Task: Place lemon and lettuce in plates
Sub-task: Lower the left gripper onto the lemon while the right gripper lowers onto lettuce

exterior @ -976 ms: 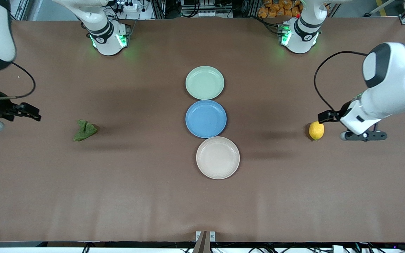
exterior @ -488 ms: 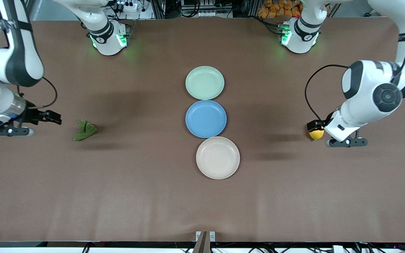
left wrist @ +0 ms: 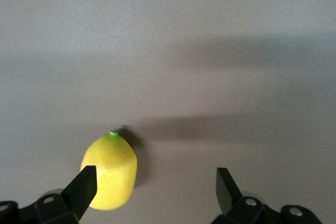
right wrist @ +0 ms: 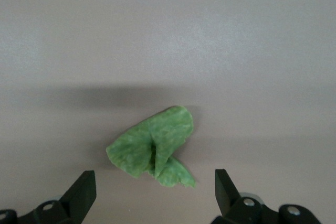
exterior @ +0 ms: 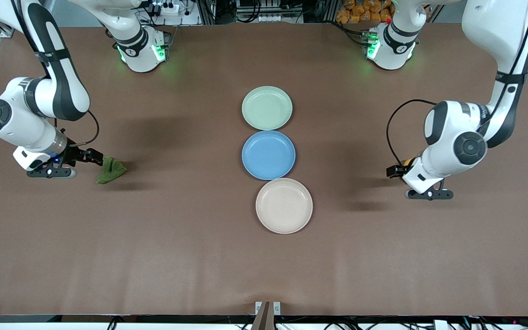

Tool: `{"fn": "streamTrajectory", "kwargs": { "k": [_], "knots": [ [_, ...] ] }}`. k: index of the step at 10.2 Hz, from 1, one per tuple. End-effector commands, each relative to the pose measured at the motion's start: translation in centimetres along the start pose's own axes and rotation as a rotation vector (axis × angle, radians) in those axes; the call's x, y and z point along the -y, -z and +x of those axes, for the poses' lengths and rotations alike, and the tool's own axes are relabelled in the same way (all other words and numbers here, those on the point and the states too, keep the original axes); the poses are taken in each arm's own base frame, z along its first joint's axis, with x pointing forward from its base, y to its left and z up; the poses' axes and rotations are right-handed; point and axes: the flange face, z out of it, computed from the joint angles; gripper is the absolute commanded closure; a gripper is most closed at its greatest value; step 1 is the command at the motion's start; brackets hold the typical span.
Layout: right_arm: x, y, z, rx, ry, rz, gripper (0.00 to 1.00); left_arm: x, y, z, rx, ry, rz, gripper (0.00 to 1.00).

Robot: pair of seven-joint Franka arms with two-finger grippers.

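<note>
The yellow lemon (left wrist: 110, 171) lies on the brown table toward the left arm's end. In the front view only a sliver of it (exterior: 407, 161) shows under the left wrist. My left gripper (exterior: 397, 170) is still well above it and open. In the left wrist view (left wrist: 156, 184) the lemon sits just inside one fingertip (left wrist: 84, 186). The green lettuce (exterior: 111, 170) lies toward the right arm's end. My right gripper (exterior: 93, 159) is open and empty still well above it. In the right wrist view (right wrist: 155, 190) the lettuce (right wrist: 155, 148) lies just ahead of the gap between the fingers. The mint plate (exterior: 266, 108) and the cream plate (exterior: 284, 206) stand empty mid-table.
A blue plate (exterior: 268, 155) sits between the mint and cream plates, touching both, in a row down the table's middle. Brown tabletop spreads between the plates and each gripper.
Both arms have swung in from the table's ends and come down. The left gripper now covers the lemon; the right gripper is nearing the lettuce. Lemon, lettuce and plates have not moved.
</note>
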Motion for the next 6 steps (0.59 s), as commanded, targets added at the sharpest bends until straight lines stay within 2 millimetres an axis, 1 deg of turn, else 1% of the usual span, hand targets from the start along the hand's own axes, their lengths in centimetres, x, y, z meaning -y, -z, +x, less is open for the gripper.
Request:
{"fn": "streamTrajectory", "kwargs": {
  "k": [1, 2, 3, 4, 6],
  "knots": [
    [0.2, -3.1, -0.1, -0.021, -0.013, 0.009, 0.0, 0.2, -0.3, -0.2, -0.009, -0.081, 0.067, 0.0],
    [0.2, -4.1, -0.1, -0.017, -0.028, 0.016, 0.0, 0.8, -0.7, -0.3, 0.001, -0.117, 0.066, 0.0],
    [0.4, -5.2, -0.6, -0.002, -0.052, 0.034, 0.0, 1.8, -1.3, -0.5, 0.012, -0.11, 0.062, 0.0],
    [0.5, -5.8, -0.8, -0.009, -0.06, 0.039, 0.0, 1.9, -1.9, -0.9, 0.016, -0.112, 0.06, 0.0],
    [0.8, -8.6, -1.4, -0.037, -0.059, 0.03, 0.0, 1.9, -3.6, -2.2, 0.023, -0.135, 0.054, 0.0]
  ]
}}
